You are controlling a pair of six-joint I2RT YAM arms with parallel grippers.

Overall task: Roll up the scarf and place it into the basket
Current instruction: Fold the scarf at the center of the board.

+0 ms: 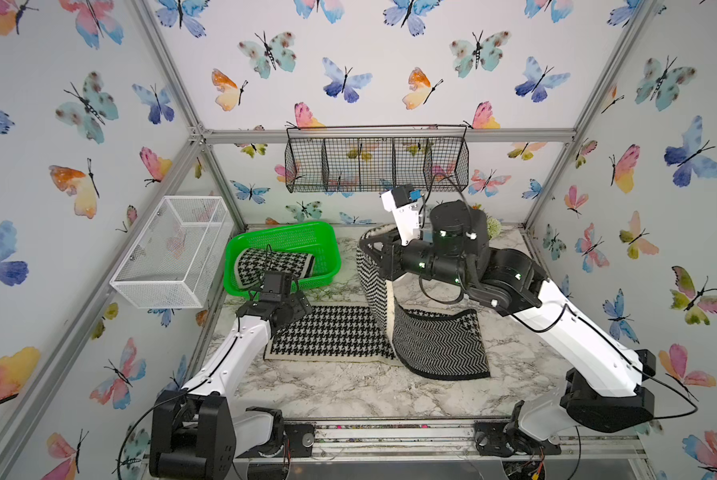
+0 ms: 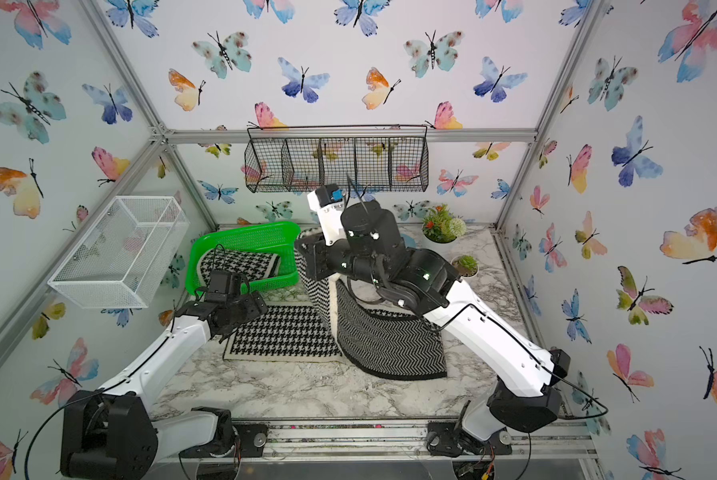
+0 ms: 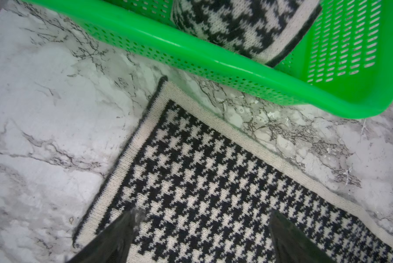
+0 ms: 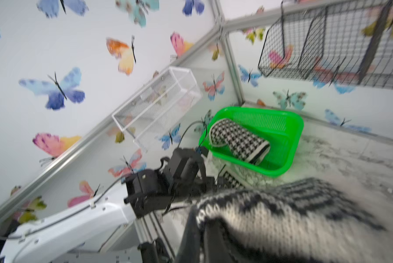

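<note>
Left jaws spread wide; right jaws clenched on the scarf (image 1: pixel 336 332).
Left gripper (image 3: pixel 204 214) hangs over its flat corner just in front of the basket (image 1: pixel 298 239); right gripper (image 4: pixel 202 227) holds 1 end raised beside the basket; 1 rolled houndstooth piece (image 1: pixel 271 266) lies inside it.

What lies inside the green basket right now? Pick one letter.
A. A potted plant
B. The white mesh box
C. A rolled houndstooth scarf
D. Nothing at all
C: a rolled houndstooth scarf rests on the floor of the green basket, which shows in both top views and both wrist views.
</note>
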